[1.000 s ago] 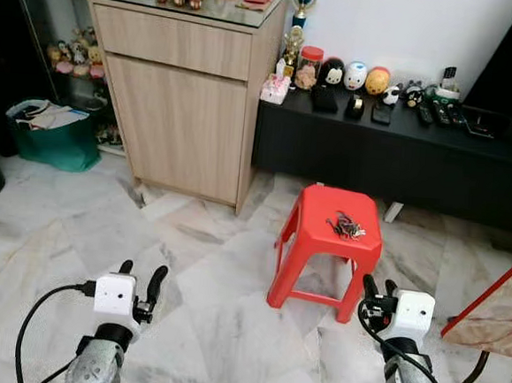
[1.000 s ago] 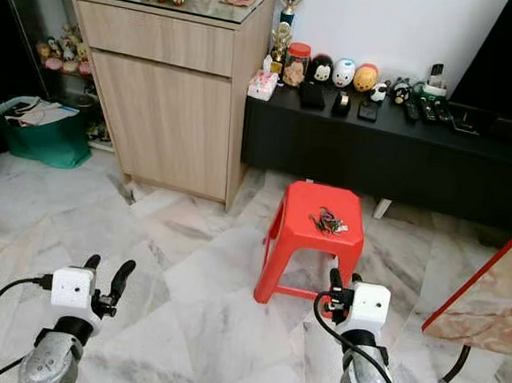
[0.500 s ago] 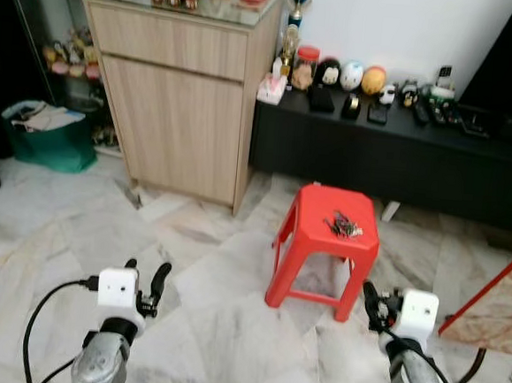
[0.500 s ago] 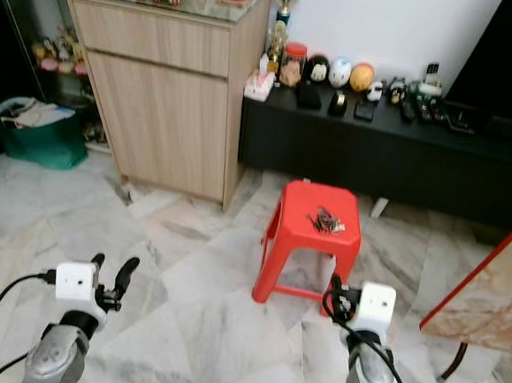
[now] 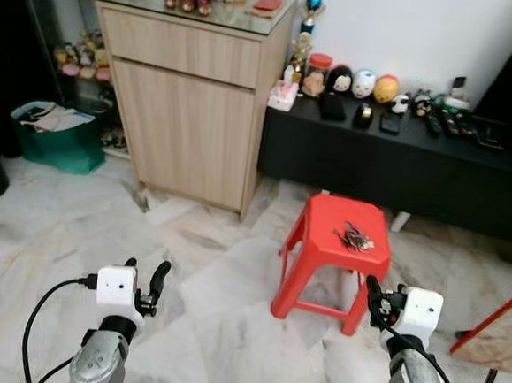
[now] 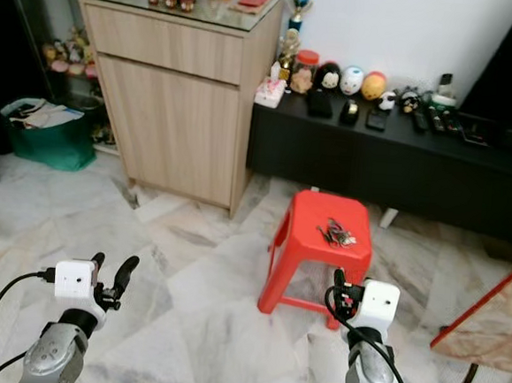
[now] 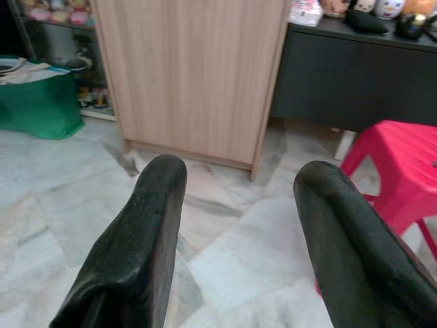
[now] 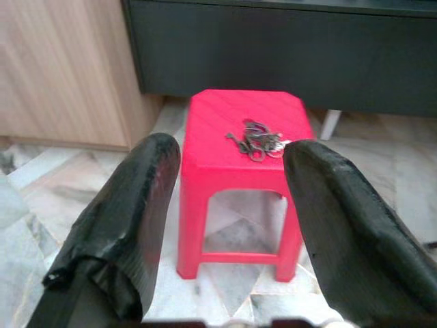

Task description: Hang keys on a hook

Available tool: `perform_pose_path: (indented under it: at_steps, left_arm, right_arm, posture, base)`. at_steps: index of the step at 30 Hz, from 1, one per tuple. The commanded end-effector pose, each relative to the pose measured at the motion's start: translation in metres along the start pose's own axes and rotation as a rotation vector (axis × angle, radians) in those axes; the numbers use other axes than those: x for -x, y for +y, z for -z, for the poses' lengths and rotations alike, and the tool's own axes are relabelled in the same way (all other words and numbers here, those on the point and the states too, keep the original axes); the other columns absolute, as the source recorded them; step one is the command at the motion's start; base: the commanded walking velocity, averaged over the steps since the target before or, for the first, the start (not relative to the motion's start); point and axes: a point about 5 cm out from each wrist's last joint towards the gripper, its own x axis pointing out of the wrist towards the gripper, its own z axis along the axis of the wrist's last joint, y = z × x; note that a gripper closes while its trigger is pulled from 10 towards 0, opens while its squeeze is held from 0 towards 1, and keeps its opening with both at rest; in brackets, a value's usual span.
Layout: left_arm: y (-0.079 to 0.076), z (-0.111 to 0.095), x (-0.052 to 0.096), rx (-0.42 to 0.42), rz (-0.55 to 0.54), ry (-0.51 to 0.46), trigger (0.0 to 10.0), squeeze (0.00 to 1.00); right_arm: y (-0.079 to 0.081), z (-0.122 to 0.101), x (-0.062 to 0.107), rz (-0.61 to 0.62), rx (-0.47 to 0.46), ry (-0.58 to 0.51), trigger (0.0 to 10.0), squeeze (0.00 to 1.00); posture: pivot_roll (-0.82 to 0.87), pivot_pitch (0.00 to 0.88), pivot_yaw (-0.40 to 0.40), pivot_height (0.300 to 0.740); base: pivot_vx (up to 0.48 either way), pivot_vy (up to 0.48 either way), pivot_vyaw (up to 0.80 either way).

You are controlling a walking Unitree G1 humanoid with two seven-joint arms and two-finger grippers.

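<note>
Where right gripper (image 8: 229,205) points, keys (image 8: 257,141) lie ahead.

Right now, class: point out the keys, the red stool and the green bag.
keys (image 8: 257,142), right wrist view, middle of the bunch
red stool (image 5: 325,216), left eye view, bare part of the seat
green bag (image 5: 60,148), left eye view, front wall

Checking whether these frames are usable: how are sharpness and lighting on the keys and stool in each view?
Left eye view: evenly lit, keys small but legible on the red stool. Right wrist view: keys and stool sharp, right claw fingers blurred close up. Left wrist view: left claw fingers soft, stool cropped.
</note>
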Motion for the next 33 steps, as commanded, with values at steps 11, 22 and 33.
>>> perform_pose_path:
  at_steps: [11, 22, 33]
  left_arm:
    - [-0.0005, -0.0041, -0.0051, -0.014, 0.028, -0.007, 10.0, 0.00]
    - [0.0021, -0.0060, -0.0064, -0.018, 0.022, -0.015, 10.0, 0.00]
    - [0.0011, -0.0085, -0.0082, -0.014, 0.019, -0.023, 10.0, 0.00]
  right_arm:
    - [0.0034, 0.0035, 0.0015, 0.004, -0.009, 0.006, 10.0, 0.00]
    - [0.0057, 0.0061, 0.0009, 0.007, -0.013, 0.026, 10.0, 0.00]
    - [0.0075, 0.0052, -0.0013, 0.000, -0.015, 0.029, 10.0, 0.00]
  posture:
    - [0.05, 0.000, -0.070, 0.715]
    - [0.06, 0.000, -0.067, 0.715]
    - [0.06, 0.000, -0.072, 0.715]
  base:
    - [0.362, 0.000, 0.00]
    - [0.363, 0.000, 0.00]
    - [0.365, 0.000, 0.00]
